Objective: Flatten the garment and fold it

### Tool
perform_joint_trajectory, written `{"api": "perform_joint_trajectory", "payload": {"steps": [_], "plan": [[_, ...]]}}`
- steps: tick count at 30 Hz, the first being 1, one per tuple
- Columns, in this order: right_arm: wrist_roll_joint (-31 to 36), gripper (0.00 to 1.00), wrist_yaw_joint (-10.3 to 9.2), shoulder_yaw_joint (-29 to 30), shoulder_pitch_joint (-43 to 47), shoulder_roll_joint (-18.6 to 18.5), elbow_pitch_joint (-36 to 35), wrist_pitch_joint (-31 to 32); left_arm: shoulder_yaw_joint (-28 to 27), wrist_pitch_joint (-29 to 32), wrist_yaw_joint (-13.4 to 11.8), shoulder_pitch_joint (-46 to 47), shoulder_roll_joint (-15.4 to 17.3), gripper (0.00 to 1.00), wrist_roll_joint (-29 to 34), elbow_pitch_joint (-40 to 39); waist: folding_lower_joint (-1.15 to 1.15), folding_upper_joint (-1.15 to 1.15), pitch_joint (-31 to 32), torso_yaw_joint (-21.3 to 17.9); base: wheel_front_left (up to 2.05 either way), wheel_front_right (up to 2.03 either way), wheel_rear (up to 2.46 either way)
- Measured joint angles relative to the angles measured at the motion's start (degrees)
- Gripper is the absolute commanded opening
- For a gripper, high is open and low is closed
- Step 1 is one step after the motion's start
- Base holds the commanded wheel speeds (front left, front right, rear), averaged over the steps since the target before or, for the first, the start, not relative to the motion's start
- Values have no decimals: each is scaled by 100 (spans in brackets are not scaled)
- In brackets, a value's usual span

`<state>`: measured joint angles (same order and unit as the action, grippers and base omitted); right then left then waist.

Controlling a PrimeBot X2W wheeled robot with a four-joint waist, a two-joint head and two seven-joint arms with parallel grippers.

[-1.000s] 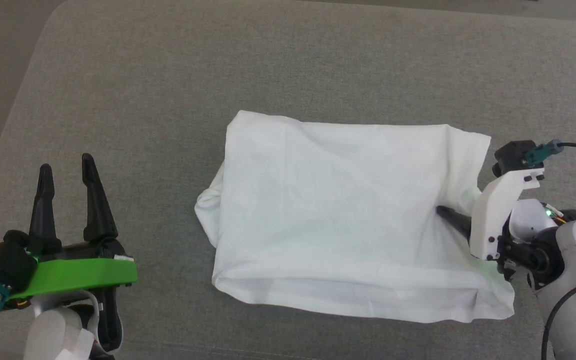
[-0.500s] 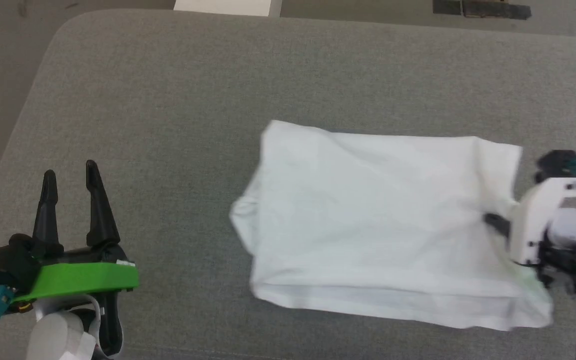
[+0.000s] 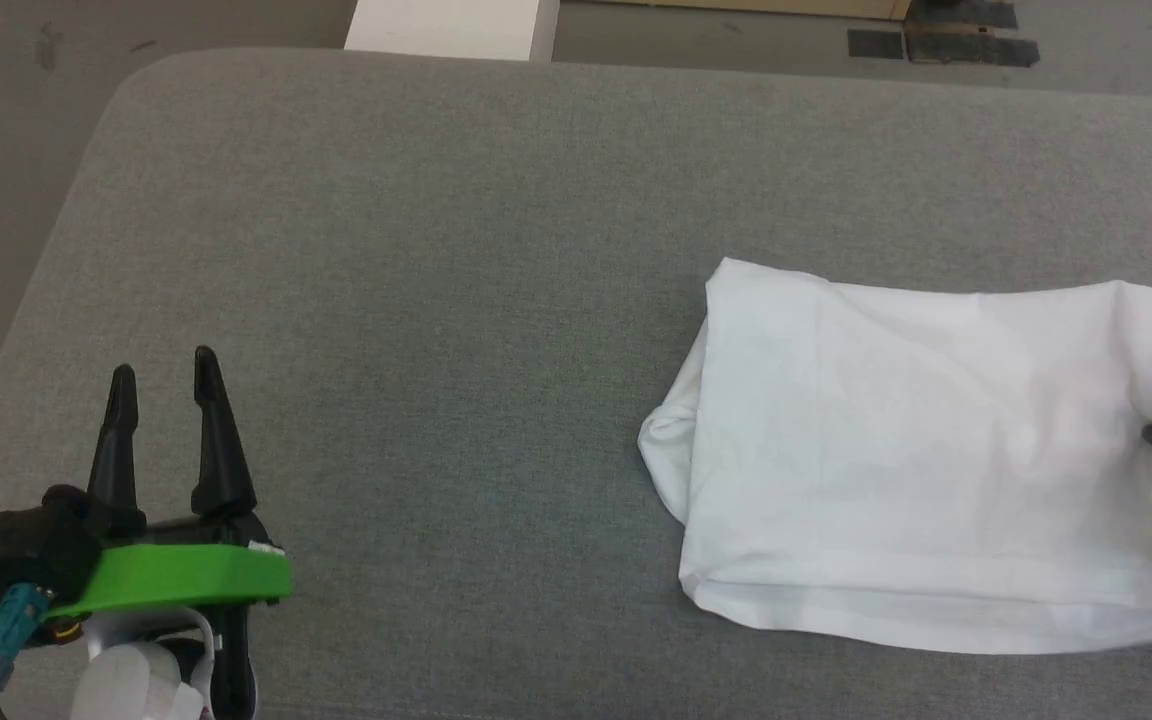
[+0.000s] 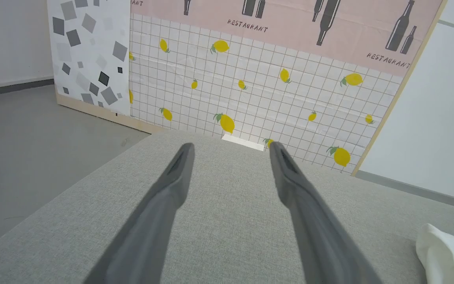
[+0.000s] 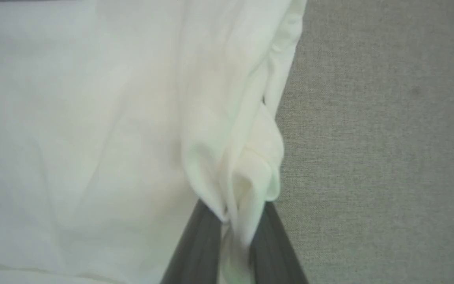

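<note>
**A:** Where is the garment (image 3: 916,450)?

**B:** On the big grey pad (image 3: 416,220), far over on the right. Its long way runs left to right.

**A:** Which arm is nearer?

**B:** The right one. The right gripper (image 5: 235,206) is pinched tight on a bunch of cloth at the garment's right edge.

**A:** And the other?

**B:** The left gripper (image 3: 164,362) is spread wide and holds nothing. It is well apart, with the garment off to its right.

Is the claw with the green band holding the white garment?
No, the left gripper stands open over the grey cloth-covered table, well apart from the white garment.
</note>
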<state>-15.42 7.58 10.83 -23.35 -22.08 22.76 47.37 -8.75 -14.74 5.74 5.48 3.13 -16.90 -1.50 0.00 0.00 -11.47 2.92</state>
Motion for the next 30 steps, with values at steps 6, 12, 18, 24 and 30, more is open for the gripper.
{"api": "perform_joint_trajectory", "payload": {"steps": [6, 12, 18, 24, 30], "plan": [[-348, 0, 0, -985, 120, -225, -1639, 973, 35, 0, -74, -231, -5, 100, -15, 3, 0, 0, 244, -65, 0, 0, 0], [-690, 0, 0, -1505, 114, -79, -2370, 1322, 101, 0, -83, -276, -7, 100, -15, 2, 0, 0, 312, -112, 0, 0, 0], [-672, 0, 0, -2039, -82, 433, -2117, 1190, 240, 0, -124, -275, -9, 100, -16, 5, 0, 0, 230, -27, 0, 0, 0], [-589, 0, 0, -2354, -376, 834, -1376, 811, 274, 0, -125, -270, -11, 100, -29, 12, 0, 0, 96, 146, 0, 0, 0], [-525, 0, 0, -2551, -646, 1101, -647, 415, 372, 0, -126, -252, -11, 100, -86, 33, 0, 0, -79, 351, 0, 0, 0]]}}
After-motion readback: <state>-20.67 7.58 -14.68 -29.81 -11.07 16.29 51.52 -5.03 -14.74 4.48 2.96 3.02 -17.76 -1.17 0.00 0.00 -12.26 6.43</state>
